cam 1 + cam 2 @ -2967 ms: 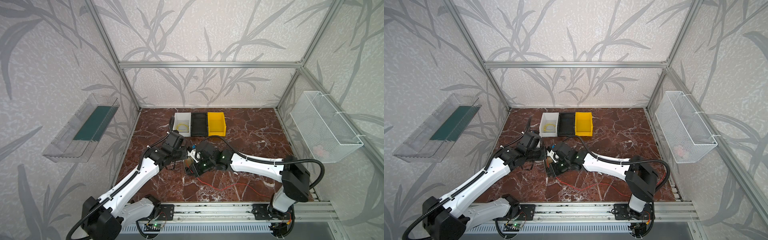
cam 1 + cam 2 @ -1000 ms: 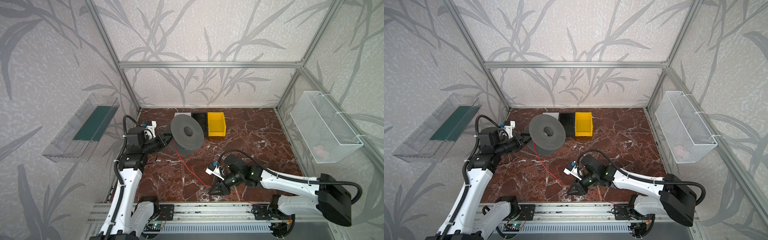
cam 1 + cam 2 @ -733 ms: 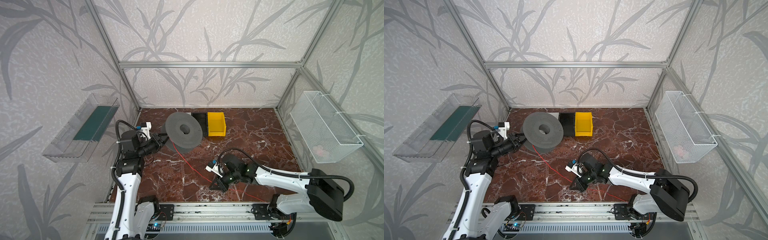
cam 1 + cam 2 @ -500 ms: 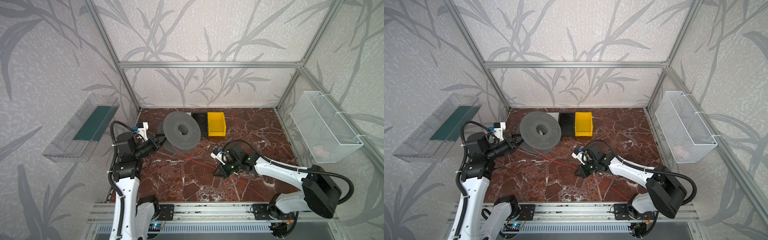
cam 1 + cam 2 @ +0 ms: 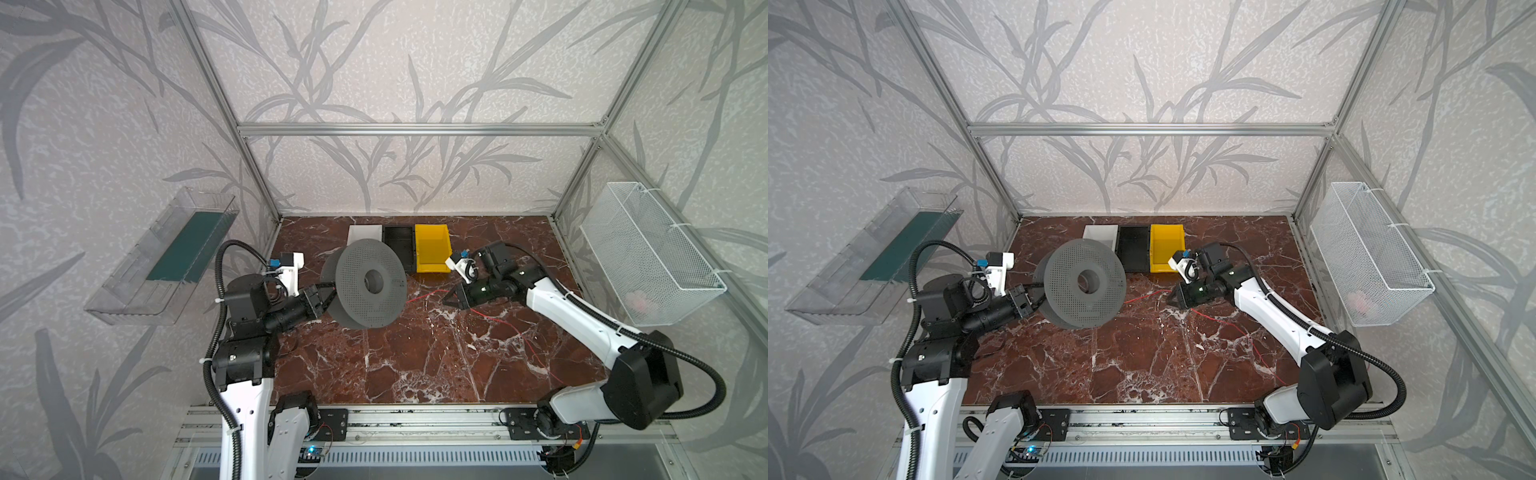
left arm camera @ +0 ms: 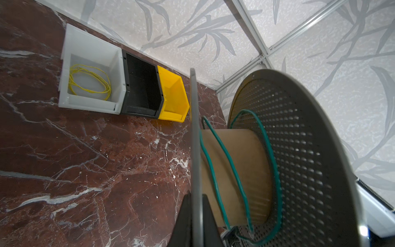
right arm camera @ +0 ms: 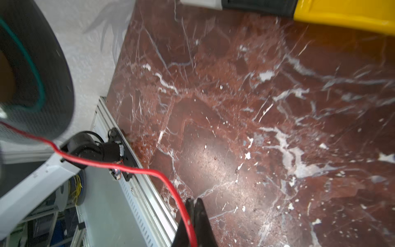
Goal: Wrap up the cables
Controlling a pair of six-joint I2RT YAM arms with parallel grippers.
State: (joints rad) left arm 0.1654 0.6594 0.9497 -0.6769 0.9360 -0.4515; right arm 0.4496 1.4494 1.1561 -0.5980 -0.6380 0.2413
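Observation:
My left gripper [image 6: 196,205] is shut on the rim of one flange of the dark grey perforated spool [image 5: 370,286], holding it on edge above the table at the left. The spool has a cardboard core with a green wire [image 6: 224,154] looped loosely round it. The red cable [image 5: 424,296] runs from the spool to my right gripper [image 5: 446,300], which is shut on it, and trails on over the table toward the front right. In the right wrist view the red cable [image 7: 102,163] lies along the closed fingers [image 7: 188,213]. The yellow cable [image 6: 89,82] lies coiled in the white bin [image 6: 70,64].
White [image 5: 365,232], black [image 5: 399,245] and yellow [image 5: 432,249] bins stand in a row at the back, just behind the spool and close to my right gripper. A wire basket [image 5: 648,253] hangs on the right wall and a clear tray [image 5: 166,257] on the left wall.
My right gripper has swung from the front centre to the back right near the yellow bin, carrying the red cable, and its jaws have closed fully. The left arm shifted the spool slightly left.

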